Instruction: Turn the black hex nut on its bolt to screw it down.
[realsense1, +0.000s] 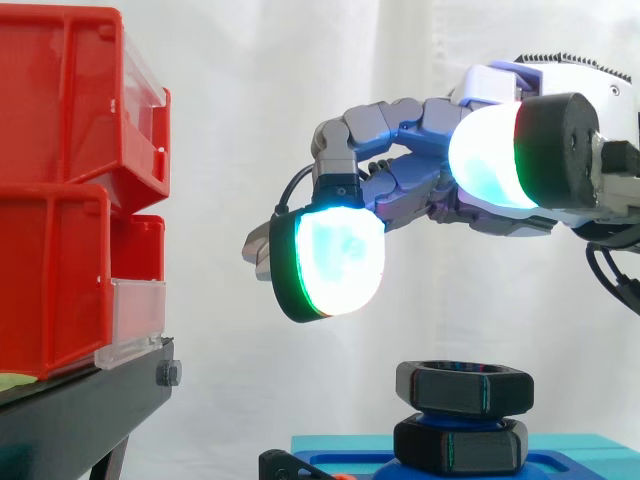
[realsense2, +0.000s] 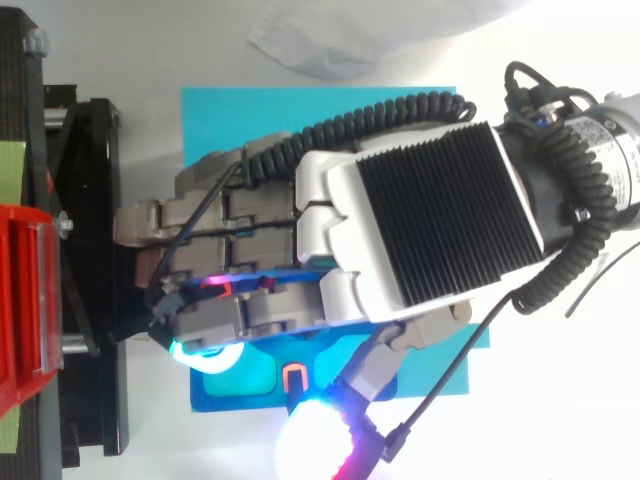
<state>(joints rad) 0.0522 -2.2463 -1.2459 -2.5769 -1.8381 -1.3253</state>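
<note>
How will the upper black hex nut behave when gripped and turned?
The upper black hex nut looks rigid, unlikely to deform. Its flat sides should aid grip, though the glossy finish may slip. Level over the lower nut, it likely won't tip.

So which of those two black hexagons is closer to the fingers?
The upper hexagon, sitting over the lower hexagon; the fingers hang above it without touching.

You have a black nut (realsense1: 463, 388) at five o'clock in the side view, with a second black nut (realsense1: 460, 445) beneath. The mat (realsense2: 250, 120) is turquoise. The hand (realsense1: 400, 140) is grey-lilac, and its fingertips (realsense1: 340, 262) glow white-cyan, rimmed green. At nine o'clock are red bins (realsense1: 60, 190), a black stand (realsense1: 80, 420) and a white curtain (realsense1: 250, 100).
</note>
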